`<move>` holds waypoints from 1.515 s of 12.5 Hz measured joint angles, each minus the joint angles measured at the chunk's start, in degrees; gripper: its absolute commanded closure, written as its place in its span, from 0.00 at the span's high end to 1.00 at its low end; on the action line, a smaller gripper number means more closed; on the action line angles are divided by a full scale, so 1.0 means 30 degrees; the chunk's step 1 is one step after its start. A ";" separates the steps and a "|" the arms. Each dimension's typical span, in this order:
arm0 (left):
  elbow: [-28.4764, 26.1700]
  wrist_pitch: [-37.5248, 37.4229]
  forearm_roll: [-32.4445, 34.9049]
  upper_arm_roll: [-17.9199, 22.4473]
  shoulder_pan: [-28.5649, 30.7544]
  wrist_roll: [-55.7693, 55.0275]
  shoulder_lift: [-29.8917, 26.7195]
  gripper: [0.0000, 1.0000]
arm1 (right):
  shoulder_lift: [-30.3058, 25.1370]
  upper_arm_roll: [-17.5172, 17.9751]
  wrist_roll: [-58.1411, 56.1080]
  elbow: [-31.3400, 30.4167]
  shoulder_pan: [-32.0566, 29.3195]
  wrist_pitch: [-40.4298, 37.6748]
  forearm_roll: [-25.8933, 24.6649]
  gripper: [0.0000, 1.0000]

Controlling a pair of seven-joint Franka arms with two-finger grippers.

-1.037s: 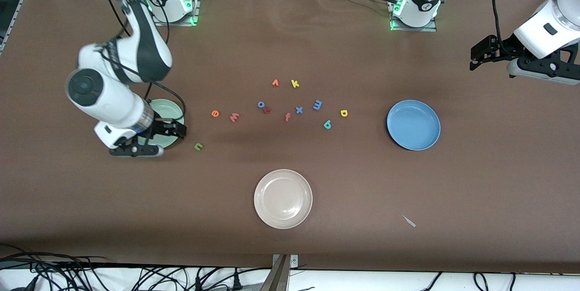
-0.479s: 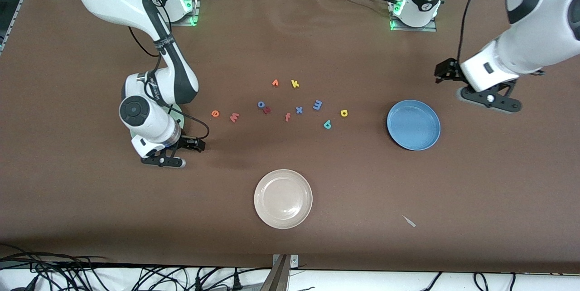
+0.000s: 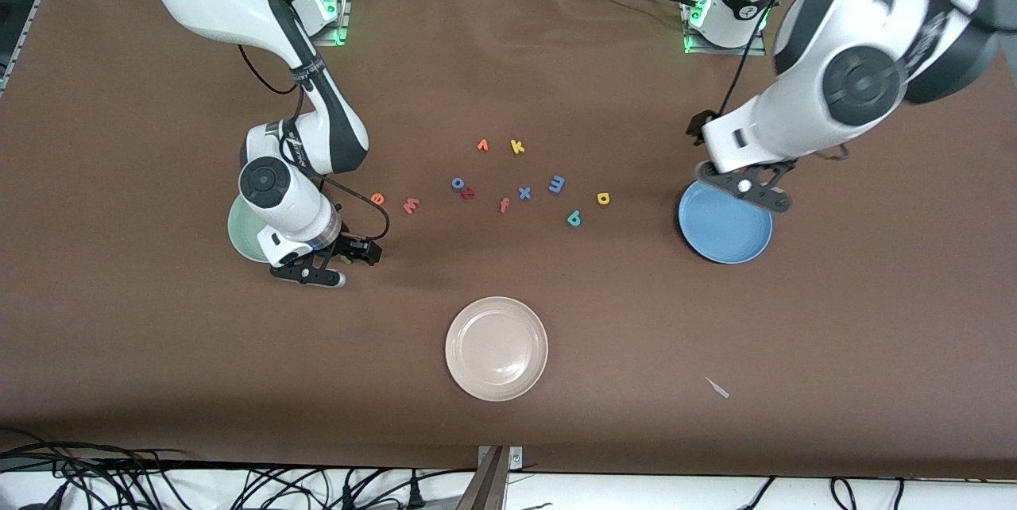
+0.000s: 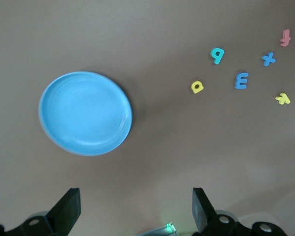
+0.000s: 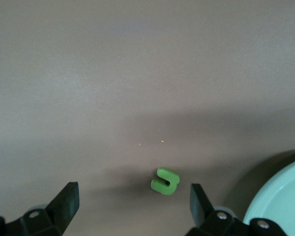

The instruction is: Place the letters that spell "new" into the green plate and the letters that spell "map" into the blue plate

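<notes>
The green "n" point(image 5: 165, 181) lies on the brown table beside the pale green plate point(image 3: 241, 230), just ahead of my open right gripper point(image 5: 132, 209), which hangs low over it point(image 3: 318, 268). Toward the middle lie the orange "e" point(image 3: 378, 198) and the pinkish "w" point(image 3: 411, 206). The blue "m" point(image 3: 557, 184), yellow "a" point(image 3: 603, 198) and teal "p" point(image 3: 574, 218) lie nearer the blue plate point(image 3: 725, 228). My left gripper point(image 3: 743, 186) hovers open and empty over that plate's rim. The left wrist view shows the gripper point(image 4: 133, 211), the plate point(image 4: 85, 113), "m" point(image 4: 241, 80), "a" point(image 4: 197, 87) and "p" point(image 4: 217, 55).
Other letters lie among them: blue "o" point(image 3: 458, 183), a dark red letter point(image 3: 469, 193), salmon "f" point(image 3: 504, 205), blue "x" point(image 3: 524, 193), an orange letter point(image 3: 482, 145) and yellow "k" point(image 3: 517, 147). A cream plate point(image 3: 496, 348) sits nearer the front camera.
My right gripper has moved off the green plate toward the green "n". The left arm has swung in from its end of the table to the blue plate's rim. Both grippers stayed open.
</notes>
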 measured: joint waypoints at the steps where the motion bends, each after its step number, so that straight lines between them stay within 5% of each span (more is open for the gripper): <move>1: -0.0014 0.0821 -0.0003 -0.0080 -0.0257 -0.0100 0.0795 1.00 | 0.0102 -0.0017 0.0000 -0.0037 -0.0027 0.0076 0.0000 1.00; 6: -0.0122 0.5300 -0.0008 -0.0897 -0.2715 -0.6451 0.4142 1.00 | 0.0280 -0.0040 -0.0001 -0.0650 -0.0143 0.0894 0.0000 0.91; 9: -0.1302 0.9284 -0.0007 -0.1016 -0.4891 -0.9377 0.5565 0.99 | 0.0322 -0.0040 -0.0001 -0.1224 -0.0183 0.1650 0.0000 0.77; 13: -0.3707 1.2529 -0.0005 -0.1002 -0.5871 -0.9907 0.6541 0.81 | 0.0374 -0.0040 -0.0001 -0.1363 -0.0187 0.1934 0.0001 0.56; 18: -0.3919 1.3813 0.0001 -0.1081 -0.6126 -0.9830 0.7252 0.74 | 0.0699 -0.0041 -0.0002 -0.1388 -0.0191 0.2638 0.0001 0.43; 19: -0.3927 1.4334 0.0019 -0.1080 -0.6161 -0.9827 0.7396 0.66 | 0.0694 -0.0048 -0.0002 -0.1387 -0.0197 0.2664 0.0001 0.37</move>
